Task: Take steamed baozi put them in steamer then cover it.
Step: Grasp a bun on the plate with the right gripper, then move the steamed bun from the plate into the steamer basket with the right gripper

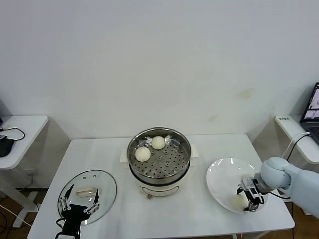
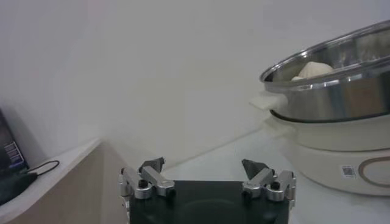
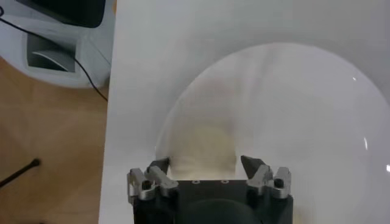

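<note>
Two steamed baozi (image 1: 143, 154) (image 1: 158, 142) lie on the perforated tray of the shiny steamer (image 1: 131, 149) at the table's middle. Another baozi (image 1: 238, 201) (image 3: 201, 149) sits at the near edge of a white plate (image 1: 224, 174) on the right. My right gripper (image 1: 251, 201) (image 3: 204, 163) is down on that plate with its fingers still mostly open, closing around the bun. The clear glass cover (image 1: 103, 185) lies flat at the near left, cream handle up. Above it hangs my left gripper (image 1: 79, 199) (image 2: 207, 164), open and holding nothing. In the left wrist view the steamer (image 2: 329, 97) shows with a baozi (image 2: 314, 68) over its rim.
The steamer stands on a white electric base (image 1: 154, 189). A small side table (image 1: 22, 132) with a cable stands at the left. A laptop (image 1: 314, 107) rests on another side table at the right. The plate (image 3: 292, 109) lies close to the table's near right edge.
</note>
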`<control>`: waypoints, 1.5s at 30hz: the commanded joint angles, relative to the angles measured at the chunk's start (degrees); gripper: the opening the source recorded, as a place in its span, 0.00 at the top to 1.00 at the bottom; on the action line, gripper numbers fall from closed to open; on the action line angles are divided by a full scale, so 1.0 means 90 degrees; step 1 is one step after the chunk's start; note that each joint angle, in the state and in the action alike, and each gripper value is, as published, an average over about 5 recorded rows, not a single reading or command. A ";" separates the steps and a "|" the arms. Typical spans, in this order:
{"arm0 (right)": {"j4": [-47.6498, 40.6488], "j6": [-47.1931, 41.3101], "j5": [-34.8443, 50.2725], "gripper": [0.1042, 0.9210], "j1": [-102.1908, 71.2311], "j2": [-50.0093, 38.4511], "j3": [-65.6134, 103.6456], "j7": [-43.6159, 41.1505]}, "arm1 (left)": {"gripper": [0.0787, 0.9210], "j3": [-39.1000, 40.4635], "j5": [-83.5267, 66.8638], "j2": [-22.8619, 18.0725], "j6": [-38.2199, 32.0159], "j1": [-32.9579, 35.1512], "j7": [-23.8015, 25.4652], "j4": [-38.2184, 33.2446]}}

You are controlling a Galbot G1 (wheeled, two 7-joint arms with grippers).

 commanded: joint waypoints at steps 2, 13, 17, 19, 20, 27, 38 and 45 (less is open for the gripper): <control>-0.0095 -0.0029 0.0007 0.39 -0.0063 0.0078 0.0029 -0.0024 | 0.12 0.0007 0.0001 -0.0003 0.0005 0.0001 0.0001 -0.0015; -0.0100 -0.0058 0.0279 0.47 0.0660 -0.0046 -0.0079 -0.0228 | 0.12 0.0024 0.0005 -0.0003 0.0003 0.0001 0.0001 -0.0071; -0.0120 -0.0065 0.0458 0.47 0.1192 -0.0056 -0.0195 -0.0292 | 0.12 0.0025 -0.0001 0.0011 -0.0001 -0.0011 0.0001 -0.0083; -0.0124 -0.0084 0.0610 0.47 0.1479 -0.0035 -0.0197 -0.0306 | 0.12 0.0026 -0.0005 0.0024 -0.0001 -0.0015 0.0002 -0.0096; -0.0130 -0.0097 0.0706 0.46 0.1651 -0.0015 -0.0184 -0.0309 | 0.12 0.0027 -0.0006 0.0033 -0.0001 -0.0020 0.0003 -0.0101; -0.0301 -0.0186 0.1314 0.46 0.3108 0.0342 -0.0450 -0.0305 | 0.12 0.0031 -0.0008 0.0099 0.0005 -0.0069 0.0006 -0.0103; -0.0651 -0.0303 0.2103 0.45 0.5543 0.1935 -0.1923 -0.0206 | 0.12 -0.0059 -0.0039 0.0138 0.0010 -0.0077 0.0011 -0.0114; -0.0455 -0.0351 0.2461 0.45 0.5648 0.2908 -0.2274 0.0051 | 0.12 -0.0119 -0.0010 0.0081 0.0020 -0.0081 0.0012 -0.0099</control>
